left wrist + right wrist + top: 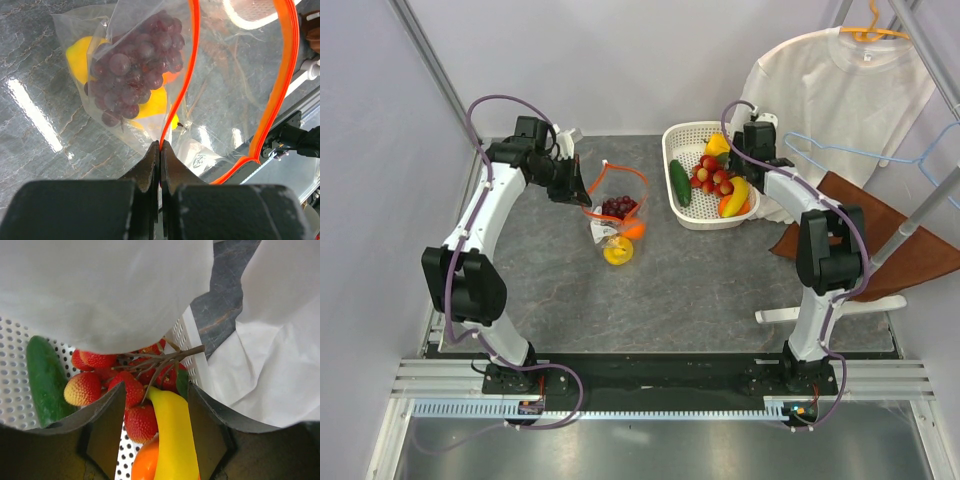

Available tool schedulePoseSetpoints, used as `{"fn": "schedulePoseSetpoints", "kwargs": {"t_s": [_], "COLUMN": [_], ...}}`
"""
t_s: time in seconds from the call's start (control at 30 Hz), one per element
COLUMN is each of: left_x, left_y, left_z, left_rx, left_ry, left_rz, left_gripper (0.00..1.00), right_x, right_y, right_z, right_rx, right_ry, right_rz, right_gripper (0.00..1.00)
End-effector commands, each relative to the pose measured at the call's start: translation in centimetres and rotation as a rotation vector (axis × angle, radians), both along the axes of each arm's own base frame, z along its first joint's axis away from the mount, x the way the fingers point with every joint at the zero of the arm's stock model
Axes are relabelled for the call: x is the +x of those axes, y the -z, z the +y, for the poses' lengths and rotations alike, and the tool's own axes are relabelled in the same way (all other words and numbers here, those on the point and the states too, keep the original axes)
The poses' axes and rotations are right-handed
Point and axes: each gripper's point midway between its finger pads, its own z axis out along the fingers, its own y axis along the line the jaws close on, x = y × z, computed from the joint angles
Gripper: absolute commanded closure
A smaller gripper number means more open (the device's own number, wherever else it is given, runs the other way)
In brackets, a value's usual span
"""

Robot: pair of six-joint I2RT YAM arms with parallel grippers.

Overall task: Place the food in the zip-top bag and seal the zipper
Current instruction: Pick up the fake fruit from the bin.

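While lifting the mouth of the zip-top bag [612, 222] and leaving its belly resting on the table [700, 290], had the left jaws pinched fully shut on the zipper [186, 95], right at the near bend of the strip. Left the mouth gaping as a wide orange-red loop, close beside the white basket [672, 150] and to its left. Already carried a dark grape bunch [135, 65], a yellow round fruit [79, 57] and an orange one [636, 230] low in the bag. Had the right jaws partly open over the basket, astride a yellow banana-shaped fruit [172, 435] and a cluster of red bumpy fruits [140, 422] on a brown twig [165, 360]; could not make out a firm grip on either.

Judged the next pick best made by closing on the cluster's body rather than the thin twig, or squarely across the yellow fruit's smooth, curved, probably slippery skin. Would have wanted the loop held taut and tilted toward the incoming arm, given the sag and fold of thin crinkly film. Noted hard, glossy toy plastic throughout, a smooth green cucumber [45, 380] beside the cluster, a perforated basket floor beneath, and mottled grey on the table.
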Motion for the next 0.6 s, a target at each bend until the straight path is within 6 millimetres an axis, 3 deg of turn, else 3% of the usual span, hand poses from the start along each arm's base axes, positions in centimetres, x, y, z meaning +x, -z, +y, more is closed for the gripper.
{"fn": "schedulePoseSetpoints", "kwargs": {"t_s": [0.0,0.33,0.57], "left_x": [1.0,1.3,1.5], "left_y": [-1.3,-1.0,-0.8], "left_z": [-0.3,-0.3,0.0], "left_rx": [-0.029,-0.022,0.001], "left_ry": [-0.006,-0.006,-0.001], "left_rz": [-0.035,-0.025,-0.029], "left_gripper": [0.98,0.98,0.98], "right_x": [1.9,3.4,4.8], "right_y": [0.3,3.6,3.9], "right_z": [-0.7,-1.1,-0.4], "right_rx": [0.028,0.015,0.034], "right_ry": [0.071,0.099,0.065], "right_rz": [-0.038,-0.008,-0.032], "right_gripper": [0.41,0.36,0.38]}}
